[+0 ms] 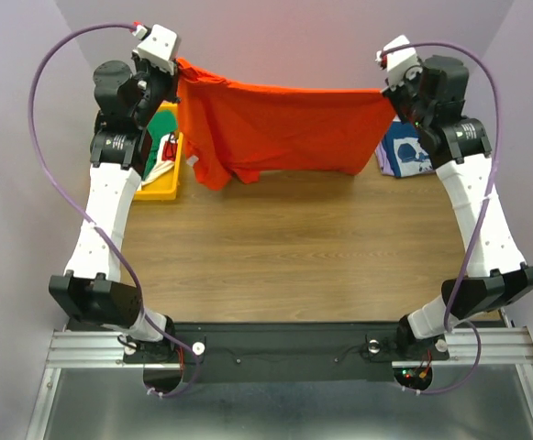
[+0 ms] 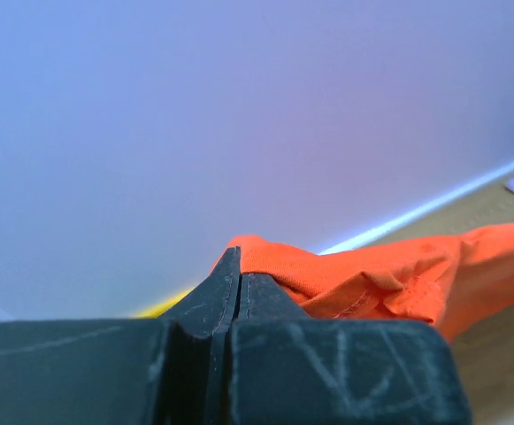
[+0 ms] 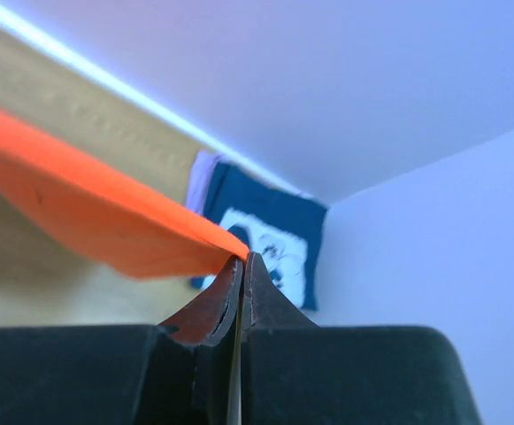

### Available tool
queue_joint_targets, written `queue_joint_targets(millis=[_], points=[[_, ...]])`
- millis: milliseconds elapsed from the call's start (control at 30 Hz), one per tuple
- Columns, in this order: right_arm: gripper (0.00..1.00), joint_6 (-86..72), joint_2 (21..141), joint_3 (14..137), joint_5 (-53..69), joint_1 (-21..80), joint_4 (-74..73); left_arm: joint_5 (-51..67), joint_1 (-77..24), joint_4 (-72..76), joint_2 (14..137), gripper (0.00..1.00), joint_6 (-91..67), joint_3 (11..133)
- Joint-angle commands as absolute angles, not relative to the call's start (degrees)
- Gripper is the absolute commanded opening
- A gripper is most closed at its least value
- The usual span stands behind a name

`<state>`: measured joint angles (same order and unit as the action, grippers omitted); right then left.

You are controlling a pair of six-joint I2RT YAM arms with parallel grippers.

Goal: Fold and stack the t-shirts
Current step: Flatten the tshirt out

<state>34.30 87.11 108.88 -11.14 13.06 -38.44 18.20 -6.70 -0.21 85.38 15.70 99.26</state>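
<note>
Two closed grips are stretching the orange shirt (image 1: 284, 124) over the worktop (image 1: 294, 247): left pincer (image 2: 237, 261), right pincer (image 3: 241, 261). The step is calling for level, taut lowering, hem landing first.

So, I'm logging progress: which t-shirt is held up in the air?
The orange t-shirt, stretched between the left gripper and right gripper; the navy t-shirt lies on the table.

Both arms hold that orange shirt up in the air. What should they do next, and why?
Probably lower the orange shirt flat onto the table. The left gripper and right gripper each pinch one end of it, stretched in the air, and folding needs it lying flat.
</note>
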Motion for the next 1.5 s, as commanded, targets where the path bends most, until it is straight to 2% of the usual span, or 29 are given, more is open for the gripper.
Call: queue_joint_targets(millis=[0, 400, 700, 833, 967, 1200, 1267, 1300, 1467], points=[[0.0, 35.7, 88.2, 114.9, -12.8, 10.9, -31.3, 14.4, -6.6, 8.1, 81.0, 0.0, 22.4, 100.9], [0.01, 37.0, 87.8, 118.2, -14.6, 9.3, -27.0, 13.3, -5.5, 8.5, 75.6, 0.0, 23.1, 93.1], [0.01, 37.0, 83.2, 115.7, -12.9, 9.3, -27.1, 21.5, -4.8, 1.3, 70.3, 0.0, 17.1, 94.3], [0.01, 36.3, 86.2, 114.3, -13.0, 9.4, -26.3, 21.8, -4.7, 1.3, 71.5, 0.0, 15.6, 94.2], [0.0, 35.2, 92.3, 117.3, -12.7, 9.3, -24.9, 21.4, -4.8, 1.8, 77.9, 0.0, 14.7, 96.5], [0.0, 32.5, 107.3, 128.7, -14.5, 7.4, -19.1, 20.7, -4.7, 5.1, 93.3, 0.0, 12.7, 109.3], [0.01, 31.4, 110.9, 136.7, -16.0, 6.6, -17.2, 19.9, -4.7, 7.1, 96.8, 0.0, 12.2, 115.7], [0.01, 31.0, 115.1, 143.1, -17.1, 6.3, -16.1, 18.6, -4.7, 8.7, 102.4, 0.0, 12.0, 121.6], [0.01, 31.4, 121.0, 152.0, -18.9, 4.7, -6.1, 15.0, -3.5, 14.9, 110.2, 0.0, 10.3, 138.9]])
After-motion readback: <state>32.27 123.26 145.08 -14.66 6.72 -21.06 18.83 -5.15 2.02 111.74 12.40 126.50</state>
